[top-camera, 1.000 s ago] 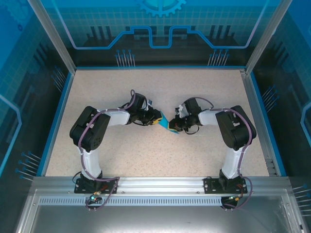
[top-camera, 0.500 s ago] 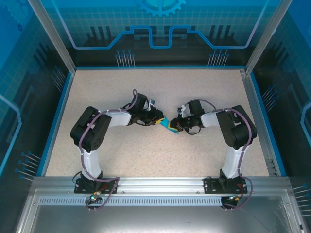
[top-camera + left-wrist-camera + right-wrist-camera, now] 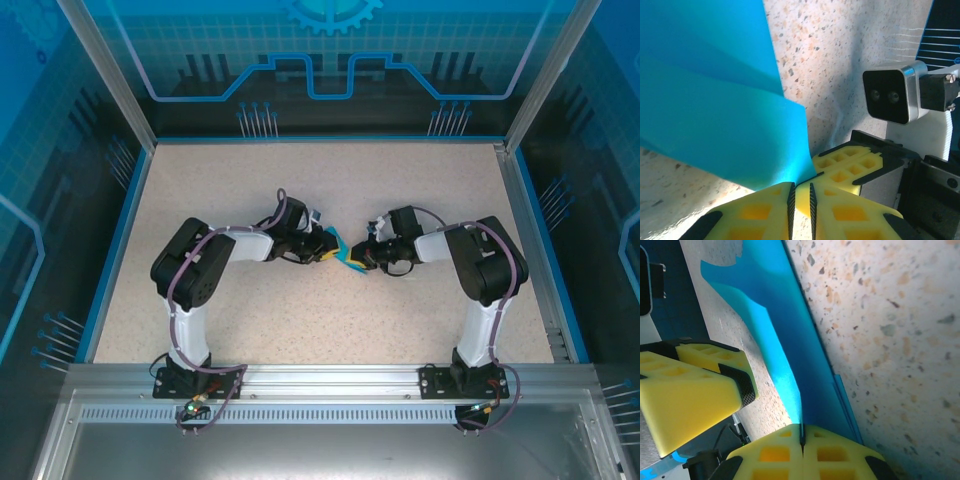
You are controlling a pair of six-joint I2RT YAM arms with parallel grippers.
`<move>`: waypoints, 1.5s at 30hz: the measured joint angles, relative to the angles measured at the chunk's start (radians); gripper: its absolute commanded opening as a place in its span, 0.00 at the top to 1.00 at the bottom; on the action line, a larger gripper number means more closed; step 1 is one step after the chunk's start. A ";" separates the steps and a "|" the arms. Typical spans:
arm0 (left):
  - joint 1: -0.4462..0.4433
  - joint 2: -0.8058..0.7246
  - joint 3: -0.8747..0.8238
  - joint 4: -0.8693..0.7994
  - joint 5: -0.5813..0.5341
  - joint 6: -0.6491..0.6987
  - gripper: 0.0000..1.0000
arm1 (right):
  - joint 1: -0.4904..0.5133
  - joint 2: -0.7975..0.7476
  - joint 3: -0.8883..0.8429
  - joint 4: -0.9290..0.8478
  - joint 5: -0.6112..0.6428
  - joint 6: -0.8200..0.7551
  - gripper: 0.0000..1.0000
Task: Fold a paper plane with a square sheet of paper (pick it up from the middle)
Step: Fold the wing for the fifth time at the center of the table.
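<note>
The turquoise sheet of paper [image 3: 343,252], folded with creases, stands on edge at the table's middle between both grippers. My right gripper [image 3: 358,262] is shut on it. In the right wrist view the folded edge [image 3: 785,355] runs straight into the closed yellow jaws [image 3: 801,440]. My left gripper [image 3: 328,250] faces it from the left. In the left wrist view its pads [image 3: 801,200] stand a narrow gap apart, with the paper's [image 3: 715,100] lower corner just at their tips and nothing seen between them. The right gripper's yellow fingers [image 3: 855,165] sit close behind.
The speckled table [image 3: 330,190] is bounded by blue rails and a metal frame [image 3: 320,385] at the near edge. The right wrist camera block [image 3: 890,95] sits close to my left fingers. A left finger [image 3: 690,395] shows beside the paper in the right wrist view.
My left gripper has edged right toward the paper and its jaws have narrowed. The right gripper holds the paper and has shifted slightly.
</note>
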 measured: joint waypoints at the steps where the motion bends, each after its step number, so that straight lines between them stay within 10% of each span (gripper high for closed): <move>1: 0.000 0.001 -0.002 0.000 0.000 0.000 0.82 | 0.000 0.002 0.000 0.000 0.000 0.004 1.00; 45: -0.006 0.074 0.121 -0.215 -0.048 0.029 0.88 | -0.016 0.030 0.029 -0.053 -0.036 0.013 0.91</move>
